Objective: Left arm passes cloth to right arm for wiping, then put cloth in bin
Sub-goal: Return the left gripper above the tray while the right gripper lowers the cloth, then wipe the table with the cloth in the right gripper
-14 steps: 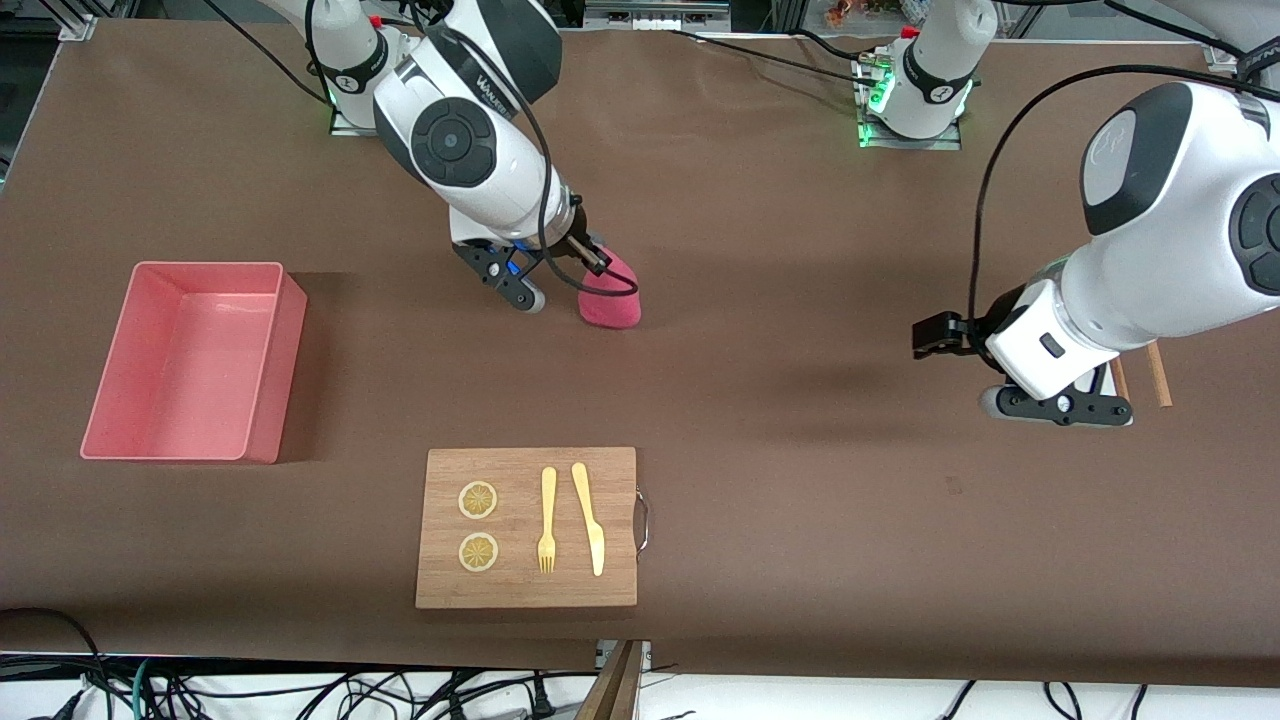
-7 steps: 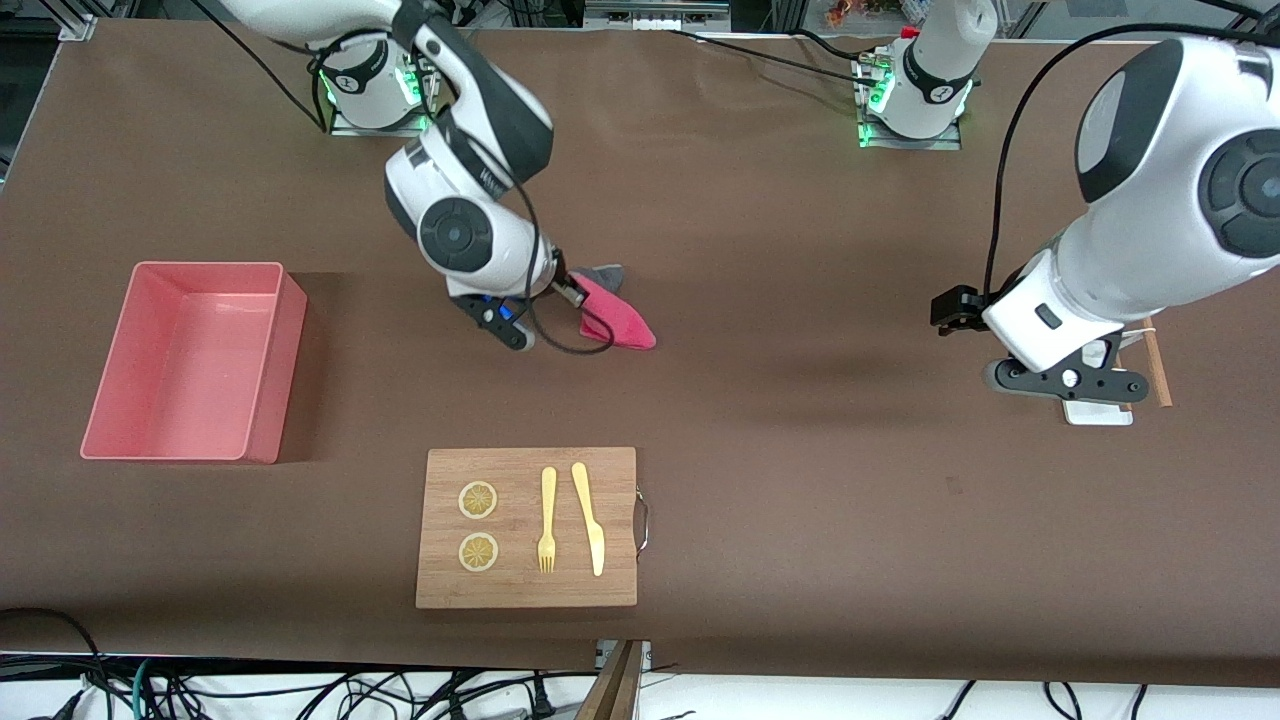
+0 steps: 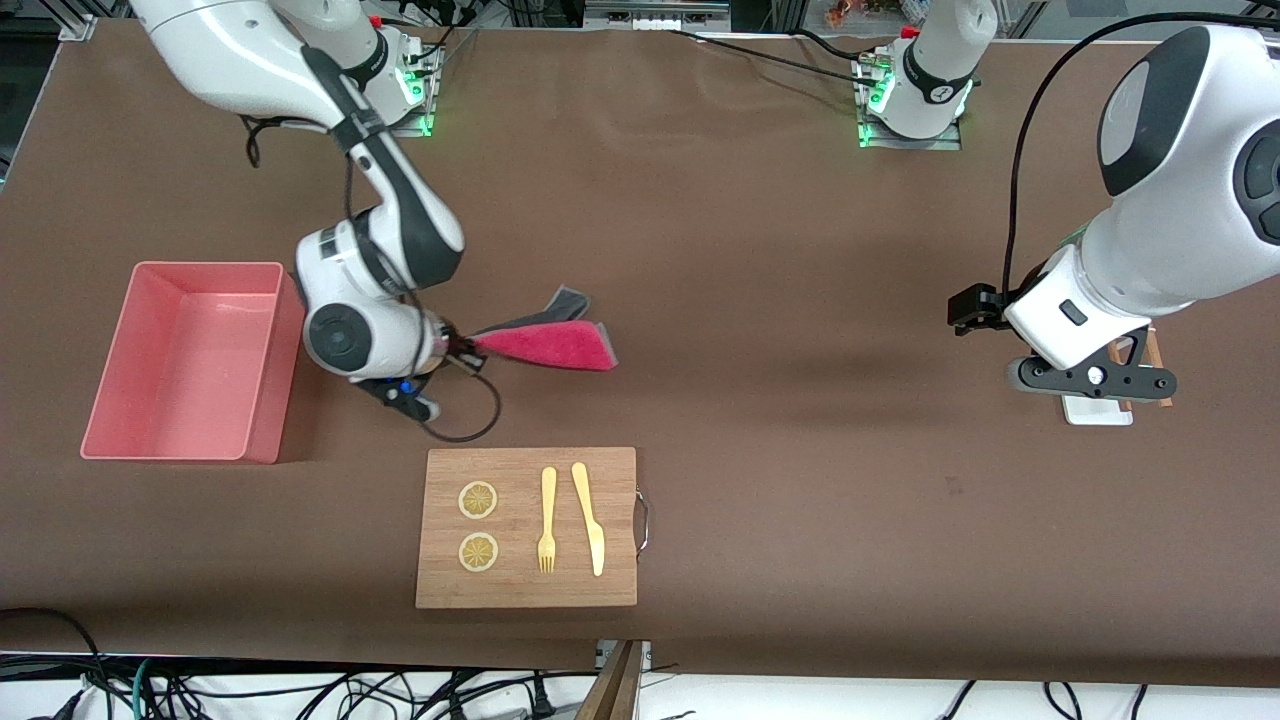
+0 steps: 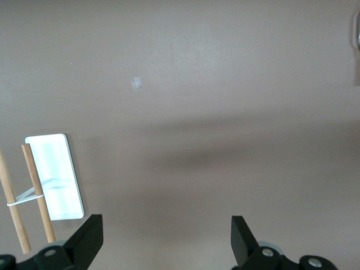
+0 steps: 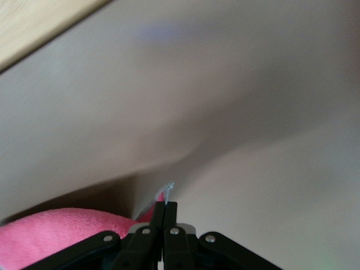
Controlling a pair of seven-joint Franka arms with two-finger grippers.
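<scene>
My right gripper (image 3: pixel 458 350) is shut on one corner of the crimson-pink cloth (image 3: pixel 545 346), low over the table beside the salmon-pink bin (image 3: pixel 205 267). The cloth trails out flat from the gripper toward the left arm's end, with its grey reverse showing along one edge. In the right wrist view the jaws (image 5: pixel 167 207) are pressed together on a thin edge of the cloth (image 5: pixel 56 228). My left gripper (image 3: pixel 1095 383) is open and empty over the small white tray, and it shows the same in the left wrist view (image 4: pixel 166 236).
A wooden board (image 3: pixel 520 590) with two lemon slices, a fork and a knife lies nearer the camera than the cloth. A small white tray (image 3: pixel 1097 412) and two wooden sticks (image 3: pixel 1157 350) lie under the left gripper, and the left wrist view shows the tray (image 4: pixel 55 174) and sticks (image 4: pixel 36 191).
The right arm has swept the cloth across the table toward the bin and nearer the camera, and the cloth now trails stretched out. The left arm has shifted slightly toward its end.
</scene>
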